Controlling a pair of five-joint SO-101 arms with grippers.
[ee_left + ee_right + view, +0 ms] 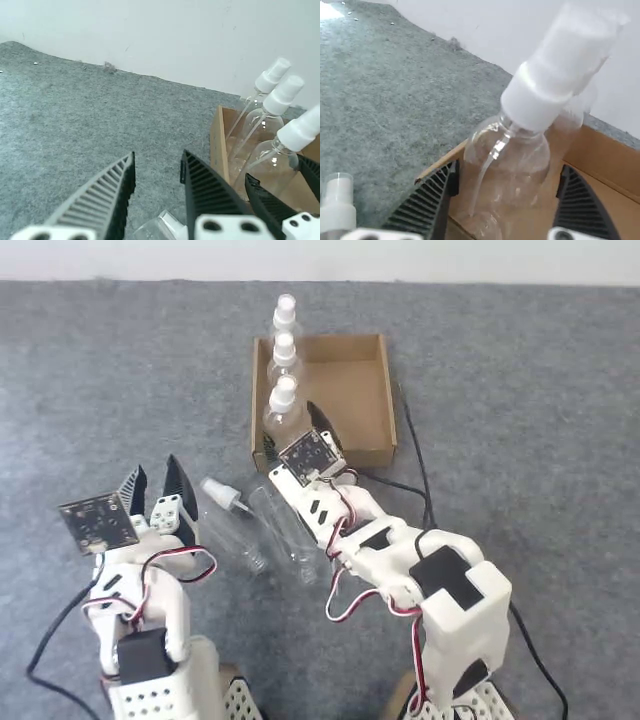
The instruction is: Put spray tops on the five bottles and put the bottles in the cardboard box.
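The right gripper point(507, 175) is holding its jaws apart around the nearest upright clear plastic spray-topped bottle point(283, 408) in the brown cardboard box point(385, 390). The left gripper point(155, 472), also spread, is hovering just left of an uncapped clear bottle point(238, 528) lying near-to-far on the grey carpet point(120, 370).

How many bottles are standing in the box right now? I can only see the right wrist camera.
Observer: Three upright bottles stand in a row along one wall of the box, each with a spray top.
Operator: How many are outside it?
Observer: Two loose bottles lie on the carpet between the arms.
Operator: Is the left hand holding anything?
Observer: No, the left hand is open with nothing between its fingers, beside the loose bottles.
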